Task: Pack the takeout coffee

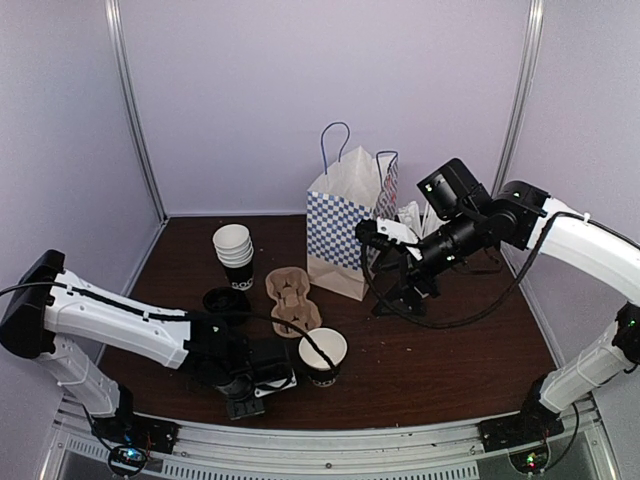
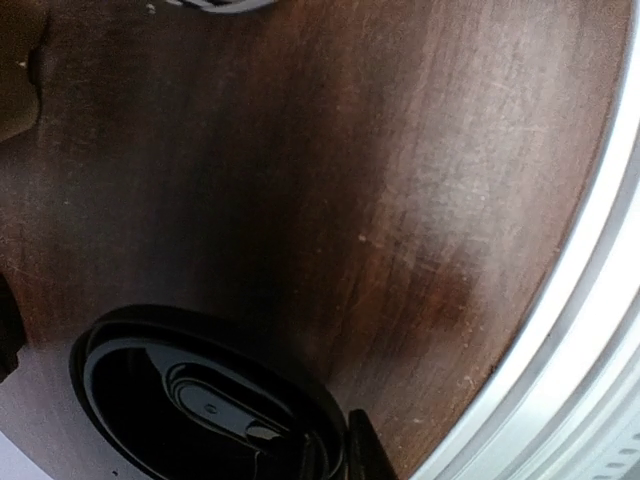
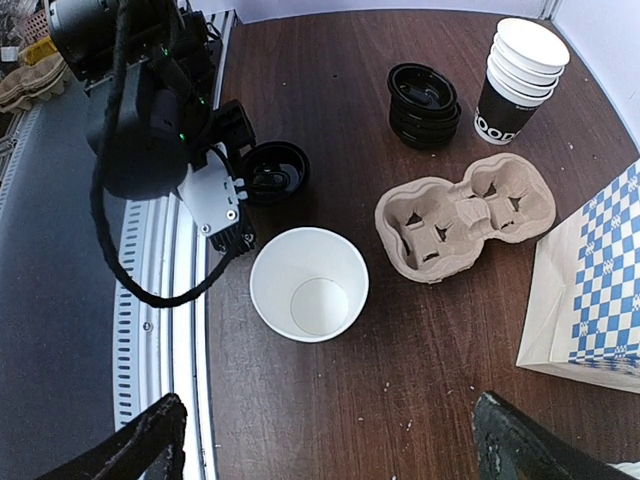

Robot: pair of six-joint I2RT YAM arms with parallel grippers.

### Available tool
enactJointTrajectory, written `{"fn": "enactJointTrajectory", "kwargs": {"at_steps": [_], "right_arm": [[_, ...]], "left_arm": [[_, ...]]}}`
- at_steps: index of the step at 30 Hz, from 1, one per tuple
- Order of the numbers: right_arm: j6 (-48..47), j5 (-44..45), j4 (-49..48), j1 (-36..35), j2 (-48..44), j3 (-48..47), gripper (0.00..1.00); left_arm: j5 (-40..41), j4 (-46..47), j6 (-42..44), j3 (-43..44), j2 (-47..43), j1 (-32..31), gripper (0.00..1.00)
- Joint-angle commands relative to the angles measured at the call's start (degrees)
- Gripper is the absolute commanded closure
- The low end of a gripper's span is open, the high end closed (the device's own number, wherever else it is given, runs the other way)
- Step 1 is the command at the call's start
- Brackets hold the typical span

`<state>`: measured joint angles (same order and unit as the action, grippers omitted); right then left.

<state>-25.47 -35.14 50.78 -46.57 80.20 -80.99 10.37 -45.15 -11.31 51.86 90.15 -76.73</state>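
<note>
The coffee cup [image 1: 322, 352] stands at low centre, w/o lid. The left pincer [image 3: 245, 178] sits around the black lid [image 3: 278, 172] on the counter [image 3: 430, 380]; cannot tell if it grips. The right pincer [image 3: 328, 425] is wide open. Better to squeeze the rim evenly, lift flat, then press centred on the cup.

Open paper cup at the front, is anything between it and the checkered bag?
Nothing sits directly between them: bare table runs from the open cup to the checkered bag. The cardboard cup carrier lies just left of that line, and the right arm's fingers hover open by the bag's right side.
</note>
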Motion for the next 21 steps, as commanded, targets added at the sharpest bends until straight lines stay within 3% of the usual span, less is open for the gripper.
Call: {"fn": "enactJointTrajectory", "kwargs": {"at_steps": [1,7,10,12,17,21], "right_arm": [[0.42,-0.49,-0.39,0.12,0.56,0.14,0.01],[1.19,-1.03,0.29,0.42,1.05,-2.10,0.01],[4.59,-2.84,-0.52,1.21,2.07,-5.58,0.00],[9.69,-5.83,-2.36,1.56,3.56,-8.83,0.00],[21.80,-14.61,-7.72,1.57,9.56,-16.90,0.00],[30.89,-17.92,-13.80,1.50,12.49,-18.50,0.00]], "left_arm": [[-0.37,-4.32,-0.41,2.34,-7.58,-0.35,0.89],[1.56,-10.19,-1.72,12.88,-18.36,-0.24,0.88],[4.22,-5.35,-0.76,18.39,-22.48,-0.07,0.88],[5.17,2.79,-0.02,19.04,-25.97,0.49,0.88],[-6.69,23.92,-0.95,15.06,-33.41,7.78,0.85],[-19.58,30.29,-4.66,14.61,-33.51,14.07,0.84]]}}
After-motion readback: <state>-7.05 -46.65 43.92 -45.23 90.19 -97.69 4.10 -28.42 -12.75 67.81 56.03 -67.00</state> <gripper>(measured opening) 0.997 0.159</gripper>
